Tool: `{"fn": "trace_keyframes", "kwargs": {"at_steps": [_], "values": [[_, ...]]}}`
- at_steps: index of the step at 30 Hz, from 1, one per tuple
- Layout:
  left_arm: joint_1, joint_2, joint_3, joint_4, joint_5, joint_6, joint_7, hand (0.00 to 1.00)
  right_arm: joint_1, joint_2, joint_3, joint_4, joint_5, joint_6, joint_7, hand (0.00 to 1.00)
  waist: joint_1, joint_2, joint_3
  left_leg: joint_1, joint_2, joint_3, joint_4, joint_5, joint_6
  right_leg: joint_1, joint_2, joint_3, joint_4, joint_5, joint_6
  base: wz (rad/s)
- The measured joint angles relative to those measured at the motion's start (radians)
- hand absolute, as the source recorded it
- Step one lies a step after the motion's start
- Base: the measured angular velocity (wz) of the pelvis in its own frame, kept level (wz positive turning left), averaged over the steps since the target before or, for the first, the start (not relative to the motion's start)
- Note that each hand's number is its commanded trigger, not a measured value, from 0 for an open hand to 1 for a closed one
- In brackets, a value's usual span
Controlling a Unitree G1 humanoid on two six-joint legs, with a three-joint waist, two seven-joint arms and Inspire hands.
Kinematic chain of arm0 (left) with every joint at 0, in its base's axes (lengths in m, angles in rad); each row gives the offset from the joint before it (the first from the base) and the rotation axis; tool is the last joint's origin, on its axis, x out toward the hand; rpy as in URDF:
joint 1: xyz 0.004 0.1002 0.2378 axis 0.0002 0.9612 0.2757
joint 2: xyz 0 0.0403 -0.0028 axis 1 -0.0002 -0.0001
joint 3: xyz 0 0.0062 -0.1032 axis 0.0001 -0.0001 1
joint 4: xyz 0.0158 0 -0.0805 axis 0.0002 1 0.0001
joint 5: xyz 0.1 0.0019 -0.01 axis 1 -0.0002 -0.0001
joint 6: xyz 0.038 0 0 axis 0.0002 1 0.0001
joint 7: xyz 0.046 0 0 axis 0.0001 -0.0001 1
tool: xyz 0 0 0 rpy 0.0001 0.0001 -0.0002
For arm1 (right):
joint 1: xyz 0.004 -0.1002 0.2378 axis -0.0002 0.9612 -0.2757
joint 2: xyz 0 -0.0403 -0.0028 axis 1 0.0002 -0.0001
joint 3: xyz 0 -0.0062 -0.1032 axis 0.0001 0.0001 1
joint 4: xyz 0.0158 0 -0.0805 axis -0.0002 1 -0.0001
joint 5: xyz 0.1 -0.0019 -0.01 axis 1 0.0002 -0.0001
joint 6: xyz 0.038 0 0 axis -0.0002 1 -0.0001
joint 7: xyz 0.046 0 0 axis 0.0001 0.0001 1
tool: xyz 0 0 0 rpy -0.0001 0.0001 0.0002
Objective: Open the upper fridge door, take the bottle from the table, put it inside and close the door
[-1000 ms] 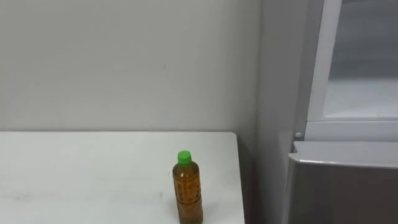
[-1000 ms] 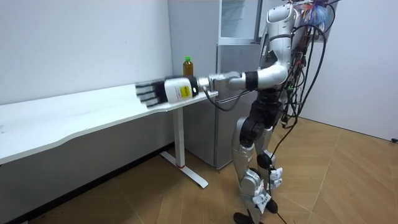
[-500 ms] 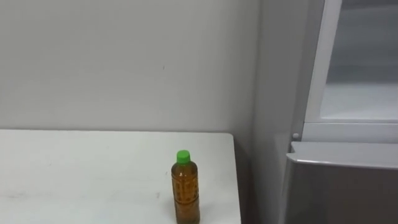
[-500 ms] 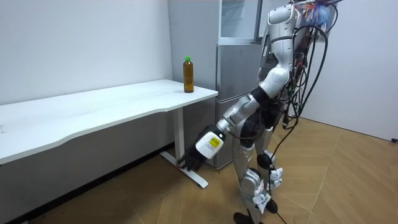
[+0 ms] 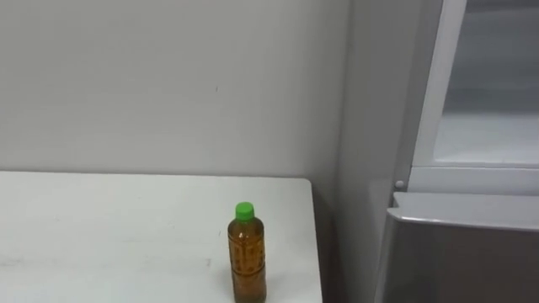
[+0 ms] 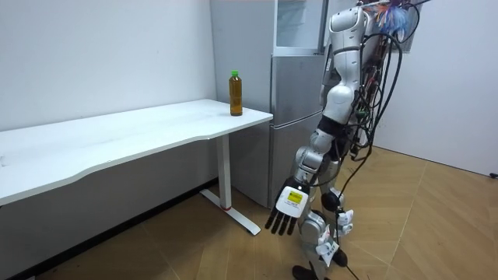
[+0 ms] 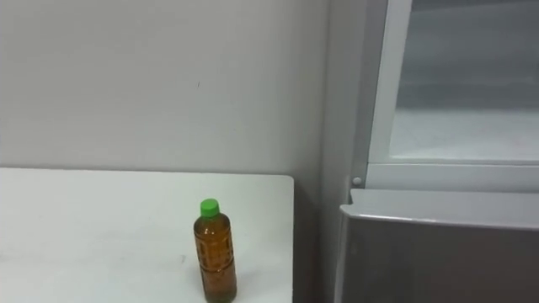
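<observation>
Left hand (image 6: 284,214): hangs by the leg, fingers straight and loosely spread, empty, still moving. Bottle (image 5: 247,254): upright on the table (image 5: 101,236), far right corner, probably staged for pickup. Fridge (image 5: 463,244): immediately right.

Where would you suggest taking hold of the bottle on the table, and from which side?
Grip the middle of the bottle, below the green cap: it stands upright and is round there. Coming from the front or left is probably best, as the fridge is close on its right.
</observation>
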Motion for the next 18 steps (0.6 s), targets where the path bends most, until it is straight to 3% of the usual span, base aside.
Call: {"fn": "trace_keyframes", "kwargs": {"at_steps": [5, 18], "values": [[-0.007, 0.004, -0.040, 0.007, 0.017, 0.008, -0.033, 0.00, -0.006, -0.001, 0.035, 0.005, 0.027, 0.000, -0.014, 0.00, -0.005, -0.003, -0.0002, -0.002, 0.000, 0.007, -0.005, 0.000, 0.000, -0.008, 0.001, 0.008, 0.000, -0.001, 0.000, -0.05], [-0.019, 0.023, -0.041, 0.007, 0.110, -0.006, -0.060, 0.00, -0.045, -0.001, 0.089, 0.045, 0.055, -0.007, -0.023, 0.00, -0.005, -0.018, 0.0008, -0.011, 0.001, 0.021, -0.005, 0.000, 0.000, -0.021, 0.001, 0.021, 0.003, -0.002, 0.001, -0.02]]}}
